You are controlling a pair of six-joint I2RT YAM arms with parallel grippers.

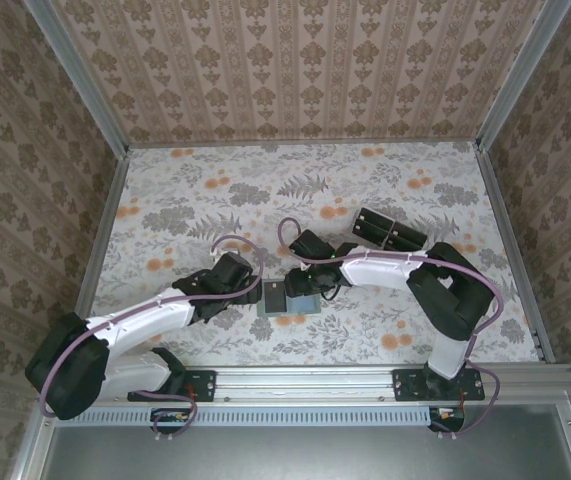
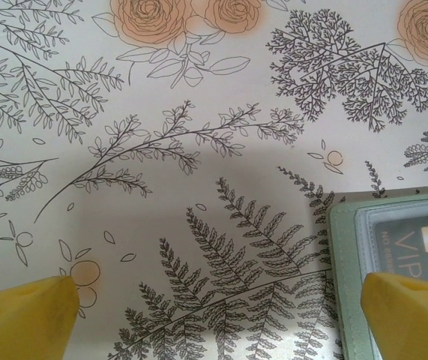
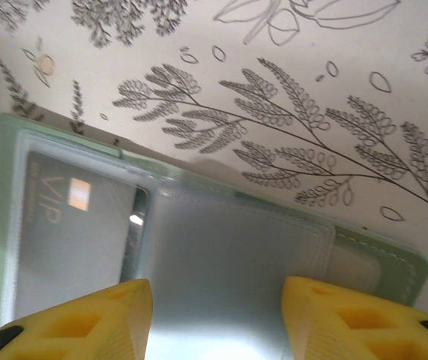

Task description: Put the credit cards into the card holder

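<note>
The pale green card holder (image 1: 300, 306) lies open on the flowered cloth between both grippers. In the right wrist view its green rim (image 3: 4, 187) frames clear pockets. A dark credit card (image 3: 56, 240) marked VIP sits in the left pocket. My right gripper (image 3: 217, 292) hovers just over a clear middle sleeve (image 3: 221, 247), its jaws about half apart. They pinch nothing. My left gripper (image 2: 217, 300) stands wide open over bare cloth. The holder's corner (image 2: 345, 247) and the VIP card (image 2: 416, 240) lie by its right finger. More black cards (image 1: 390, 230) lie at the back right.
Black cards lie behind the right gripper (image 1: 305, 285). The left gripper (image 1: 253, 284) is just left of the holder. Patterned walls close the table on three sides, and a metal rail (image 1: 305, 378) runs along the near edge.
</note>
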